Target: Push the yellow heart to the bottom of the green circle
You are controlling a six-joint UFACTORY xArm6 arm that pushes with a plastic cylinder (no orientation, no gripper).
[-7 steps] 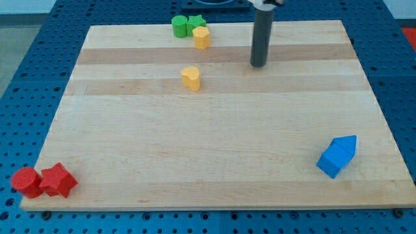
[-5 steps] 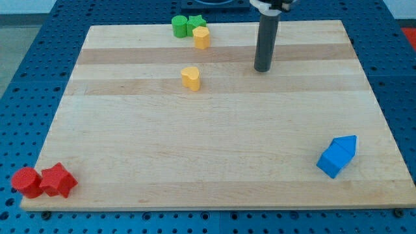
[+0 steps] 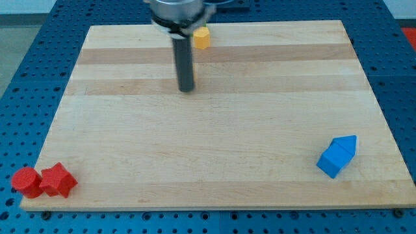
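My tip (image 3: pixel 187 88) rests on the wooden board (image 3: pixel 227 143), in its upper half and left of centre. Only a thin sliver of the yellow heart shows at the rod's right edge; the rod stands over the spot where it last lay. The green circle and the green block beside it do not show, as the arm's body covers the board's top edge there. A second yellow block (image 3: pixel 202 38) peeks out just right of the rod near the top edge.
A red circle (image 3: pixel 25 181) and a red star (image 3: pixel 58 181) sit together at the board's bottom left corner. Two blue blocks (image 3: pixel 338 156) touch each other near the bottom right edge.
The rod has moved far to the view's left and a little down, from right of the yellow heart to over its spot. The heart is now mostly hidden, and both green blocks are hidden.
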